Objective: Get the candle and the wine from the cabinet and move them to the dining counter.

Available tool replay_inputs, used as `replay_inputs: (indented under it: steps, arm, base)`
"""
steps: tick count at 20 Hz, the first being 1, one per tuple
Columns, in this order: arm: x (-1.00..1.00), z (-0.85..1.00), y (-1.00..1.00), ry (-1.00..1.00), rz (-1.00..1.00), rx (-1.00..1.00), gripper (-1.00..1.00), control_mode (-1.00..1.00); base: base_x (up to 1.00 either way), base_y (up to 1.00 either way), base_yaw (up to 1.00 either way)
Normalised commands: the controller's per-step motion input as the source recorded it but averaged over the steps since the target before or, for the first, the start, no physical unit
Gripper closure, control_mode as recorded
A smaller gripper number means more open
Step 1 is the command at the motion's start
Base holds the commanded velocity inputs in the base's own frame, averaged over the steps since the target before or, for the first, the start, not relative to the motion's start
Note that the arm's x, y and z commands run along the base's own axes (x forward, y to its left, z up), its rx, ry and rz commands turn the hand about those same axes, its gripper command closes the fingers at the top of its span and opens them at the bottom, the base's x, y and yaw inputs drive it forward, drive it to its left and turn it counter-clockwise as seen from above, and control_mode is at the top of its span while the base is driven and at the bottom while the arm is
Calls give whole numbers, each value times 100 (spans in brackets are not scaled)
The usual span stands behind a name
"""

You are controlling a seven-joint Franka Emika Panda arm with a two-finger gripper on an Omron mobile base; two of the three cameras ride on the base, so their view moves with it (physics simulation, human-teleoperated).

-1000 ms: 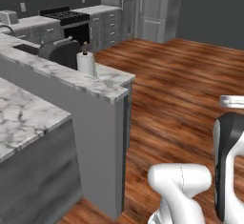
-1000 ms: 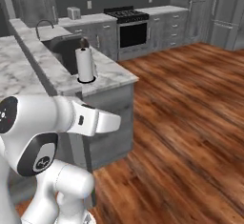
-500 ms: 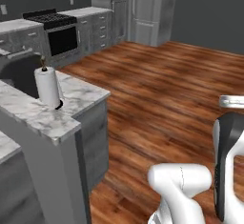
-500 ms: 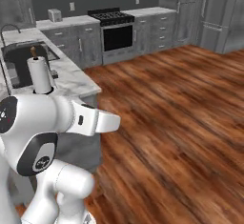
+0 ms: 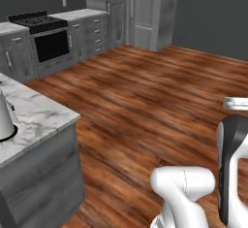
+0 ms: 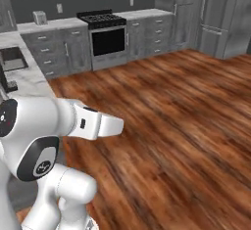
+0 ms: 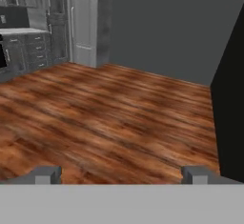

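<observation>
We were caught mid-kitchen with our gripper [image 7: 122,174] spread wide and carrying nothing, its two grey fingertips [image 7: 47,174] standing far apart at the bottom of the hand view. Ahead of the gripper stretched bare wood floor [image 7: 109,118], and beyond that, up and to its left, a tall grey refrigerator [image 7: 83,25] and drawer units [image 7: 40,50]. In the base views a black range [image 6: 105,35] stood against the far wall, well away from the hand, and a marble counter corner [image 5: 36,118] lay off to our left with a white object [image 5: 5,120] on it that we could not identify. We saw neither the candle nor the wine anywhere, and we could not tell where they sat. We could not pick out their cabinet with any certainty either. By our judgement the job had barely started: nothing fetched, nothing delivered to the dining counter, and both items left to find, grasp and carry
</observation>
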Motion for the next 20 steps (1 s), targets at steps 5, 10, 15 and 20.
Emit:
replay_inputs:
  steps: [5, 10, 15, 20]
  arm:
    - [0, 0, 0, 0, 0, 0, -100, 100]
    - [0, 0, 0, 0, 0, 0, -100, 100]
    - [0, 0, 0, 0, 0, 0, -100, 100]
    - [0, 0, 0, 0, 0, 0, -100, 100]
  base:
    - [100, -67, 10]
    - [100, -52, 12]
    - [100, -45, 14]
    - [100, -40, 14]
